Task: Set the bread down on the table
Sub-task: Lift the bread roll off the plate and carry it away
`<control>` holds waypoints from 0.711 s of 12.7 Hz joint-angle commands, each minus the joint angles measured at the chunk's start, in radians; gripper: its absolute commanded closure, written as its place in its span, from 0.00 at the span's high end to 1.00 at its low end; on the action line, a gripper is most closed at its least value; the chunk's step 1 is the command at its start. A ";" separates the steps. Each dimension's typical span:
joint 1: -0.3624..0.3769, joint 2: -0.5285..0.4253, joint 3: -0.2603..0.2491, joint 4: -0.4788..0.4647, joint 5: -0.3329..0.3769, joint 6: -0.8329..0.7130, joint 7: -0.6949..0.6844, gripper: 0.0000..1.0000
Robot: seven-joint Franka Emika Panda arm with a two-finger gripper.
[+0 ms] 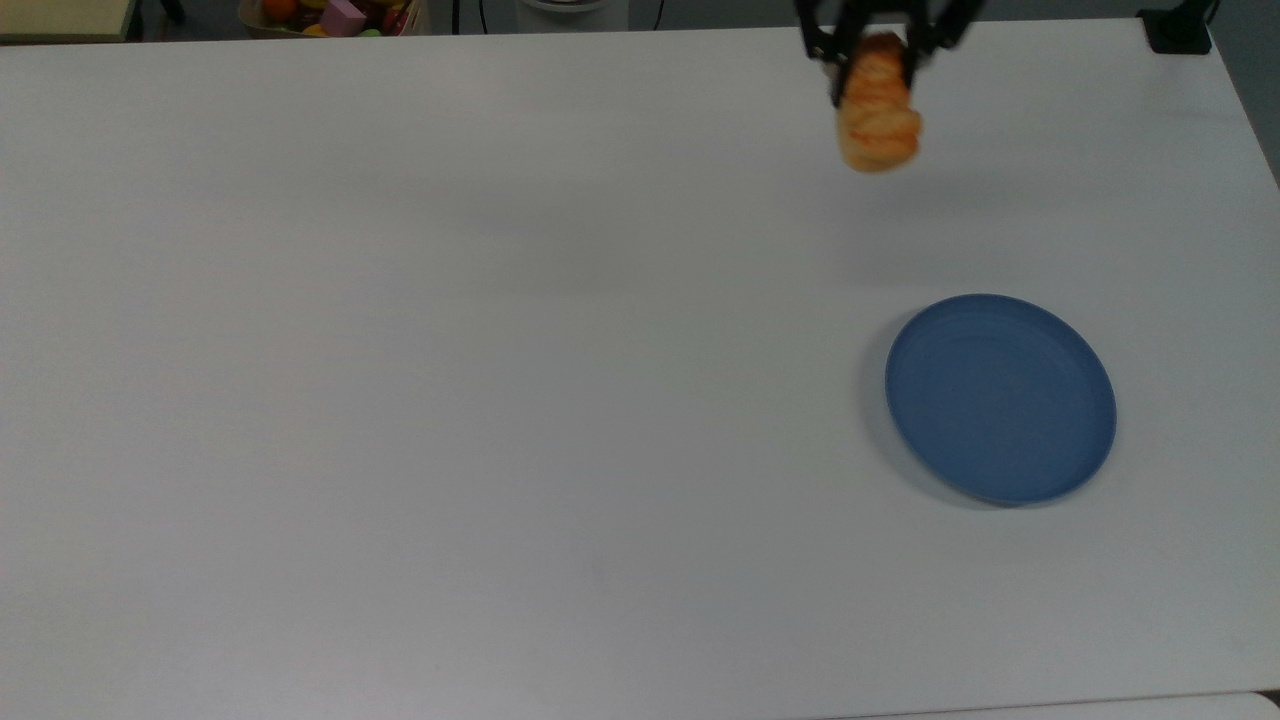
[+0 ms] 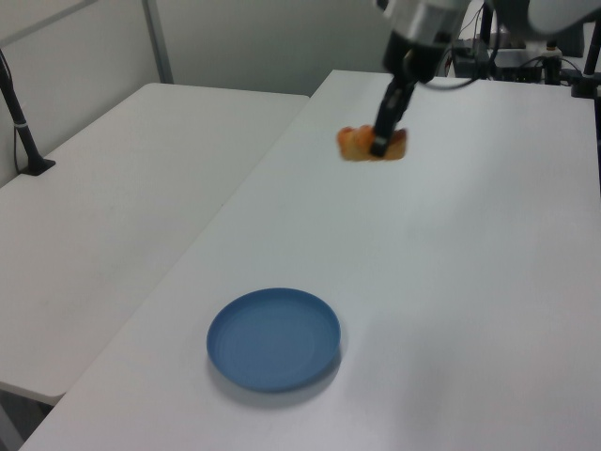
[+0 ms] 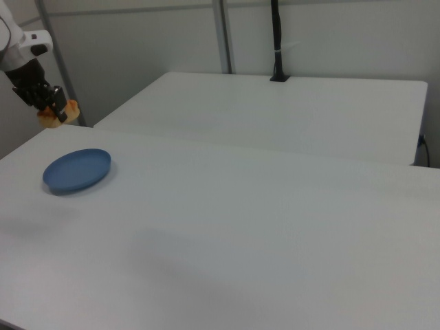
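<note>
The bread [image 1: 879,122] is a braided golden-orange bun held in the air, well above the white table [image 1: 500,350]. My gripper [image 1: 873,48] is shut on its upper end at the top view's top edge. In the left view the bread [image 2: 355,144] hangs from the gripper [image 2: 380,146] over the far part of the table [image 2: 451,282]. In the right view the bread [image 3: 49,118] and gripper [image 3: 53,108] hover above and to the left of the blue plate.
A round blue plate [image 1: 1000,397] lies bare on the table at the top view's right, also seen as the plate [image 2: 273,338] and the plate [image 3: 77,170]. A box of colourful toys [image 1: 335,16] stands beyond the table's far edge. A second white table [image 2: 122,188] adjoins.
</note>
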 commanded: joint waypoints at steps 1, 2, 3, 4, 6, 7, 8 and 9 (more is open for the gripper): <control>-0.100 -0.182 0.007 -0.182 0.083 -0.082 -0.152 0.48; -0.137 -0.222 0.007 -0.208 0.083 -0.140 -0.173 0.48; -0.191 -0.253 0.007 -0.234 0.093 -0.185 -0.215 0.48; -0.238 -0.274 0.007 -0.269 0.109 -0.217 -0.283 0.48; -0.327 -0.285 0.007 -0.351 0.109 -0.234 -0.431 0.48; -0.367 -0.287 0.002 -0.381 0.104 -0.230 -0.482 0.48; -0.418 -0.285 -0.011 -0.392 0.101 -0.228 -0.539 0.48; -0.458 -0.284 -0.021 -0.415 0.101 -0.222 -0.594 0.48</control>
